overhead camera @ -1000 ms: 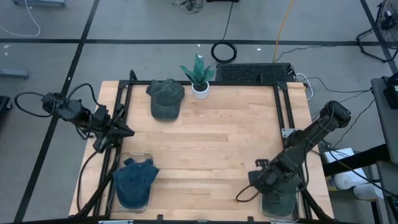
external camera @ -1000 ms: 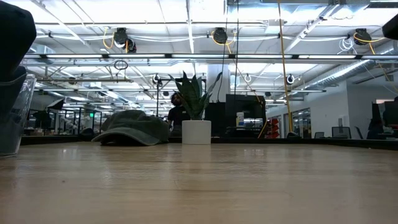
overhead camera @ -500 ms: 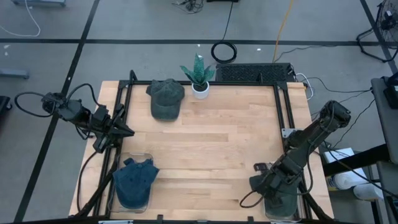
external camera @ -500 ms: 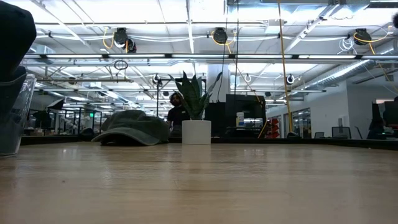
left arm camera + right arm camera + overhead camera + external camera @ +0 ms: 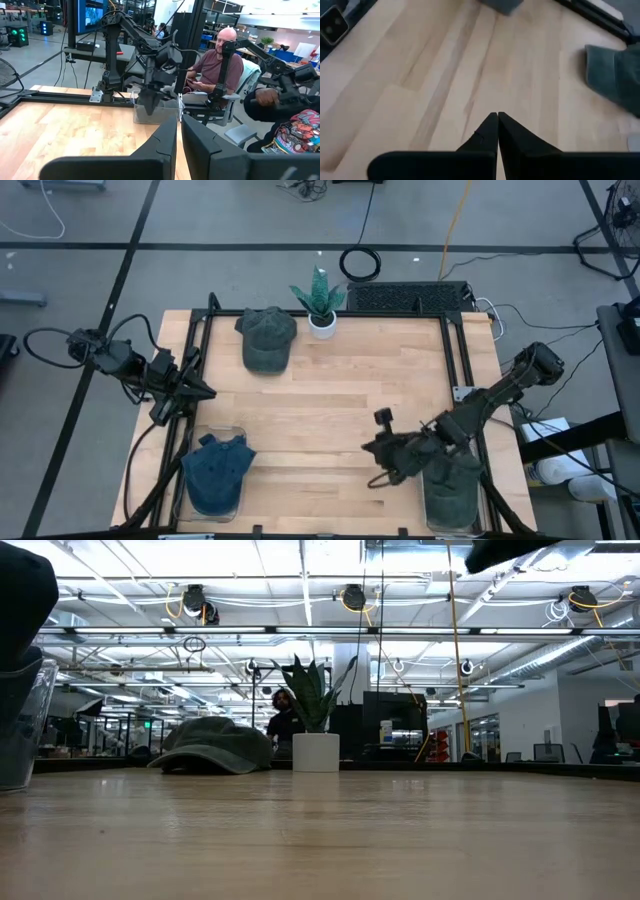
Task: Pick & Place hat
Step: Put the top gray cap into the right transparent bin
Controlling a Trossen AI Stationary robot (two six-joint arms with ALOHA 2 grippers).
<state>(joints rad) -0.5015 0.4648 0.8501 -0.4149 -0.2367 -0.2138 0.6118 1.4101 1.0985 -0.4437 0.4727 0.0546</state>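
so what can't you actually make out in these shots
- Low view: the blue hat in its clear bin is cut off by the picture's edge.
- High view: the hat in the right bin is partly under the right gripper.
- Low view: the person is largely behind the potted plant.

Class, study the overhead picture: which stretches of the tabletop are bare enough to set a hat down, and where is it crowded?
The widest bare patch is mid-table, bordered by the green hat and potted plant at the far edge and the blue hat's bin at the near left. The near right is crowded: the right gripper hovers beside a bin holding a hat. The left gripper waits at the left edge.
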